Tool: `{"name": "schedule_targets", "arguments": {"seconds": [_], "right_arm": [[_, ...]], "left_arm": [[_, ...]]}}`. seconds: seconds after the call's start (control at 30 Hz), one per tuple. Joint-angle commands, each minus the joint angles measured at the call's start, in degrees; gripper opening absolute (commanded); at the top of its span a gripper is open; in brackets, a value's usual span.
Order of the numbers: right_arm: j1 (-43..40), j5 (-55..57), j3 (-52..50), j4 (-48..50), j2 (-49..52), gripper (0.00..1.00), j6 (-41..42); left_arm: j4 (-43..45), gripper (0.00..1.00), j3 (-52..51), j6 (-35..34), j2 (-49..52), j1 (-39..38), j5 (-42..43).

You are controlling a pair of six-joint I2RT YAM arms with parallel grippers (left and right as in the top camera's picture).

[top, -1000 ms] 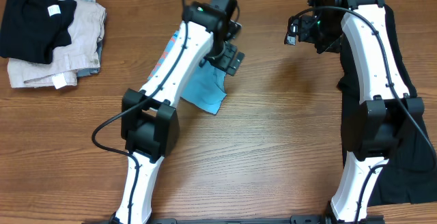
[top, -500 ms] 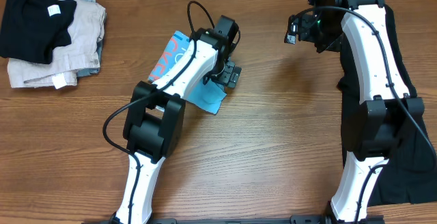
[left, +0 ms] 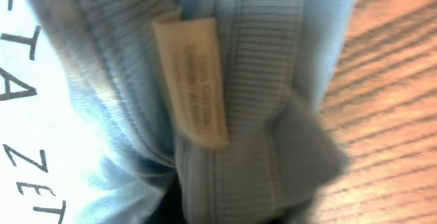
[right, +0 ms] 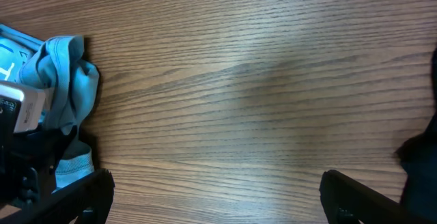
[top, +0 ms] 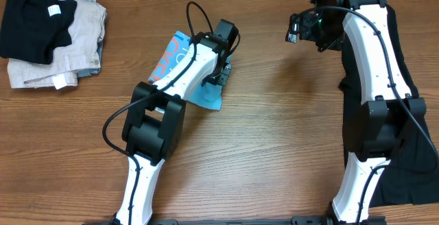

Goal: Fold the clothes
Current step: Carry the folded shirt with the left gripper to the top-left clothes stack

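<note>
The light blue T-shirt (top: 175,51) with white and coral lettering lies folded on the wooden table, partly under my left arm. My left gripper (top: 221,73) is pressed down on its right edge and shut on the fabric. In the left wrist view the ribbed collar (left: 259,80) and a white label (left: 191,80) fill the frame, hiding the fingers. My right gripper (top: 306,29) hangs open above bare wood at the far right, with nothing between its fingers (right: 89,197). The black garment (top: 406,81) lies along the right side under the right arm.
A stack of folded clothes (top: 55,36), black on beige, sits at the far left corner. In the right wrist view the blue T-shirt (right: 65,80) shows at the left edge and the black garment (right: 423,162) at the right edge.
My left gripper has come down onto the blue T-shirt and shut on its fabric. The left arm pulled back a little. The right arm has not moved.
</note>
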Motion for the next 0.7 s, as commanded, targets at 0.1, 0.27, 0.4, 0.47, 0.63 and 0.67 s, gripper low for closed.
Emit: {"name": "schedule_targets", "arguments": {"seconds": [0.1, 0.27, 0.4, 0.47, 0.63, 0.67], "right_arm": [[-0.2, -0.3, 1.1, 0.6, -0.7, 1.0, -0.1], [-0.2, -0.3, 1.1, 0.4, -0.7, 1.0, -0.1], [-0.2, -0.3, 1.1, 0.5, -0.7, 1.0, -0.2], [-0.2, -0.3, 1.1, 0.4, -0.7, 0.99, -0.1], [-0.2, -0.4, 1.1, 0.7, -0.7, 0.97, -0.1], [-0.1, -0.5, 1.1, 0.7, -0.7, 0.97, -0.1]], "left_arm": [[-9.2, 0.04, 5.5, -0.3, -0.3, 2.1, -7.6], [-22.0, 0.04, 23.0, 2.1, -3.3, 6.5, -10.8], [-29.0, 0.04, 36.4, 5.8, -5.0, 10.2, -10.7], [-30.8, 0.04, 42.2, 5.7, -5.8, 12.2, -12.5], [-29.3, 0.04, 51.7, 9.7, -7.8, 17.7, -23.2], [-28.7, 0.04, 52.4, 10.0, -8.4, 19.1, -22.8]]}}
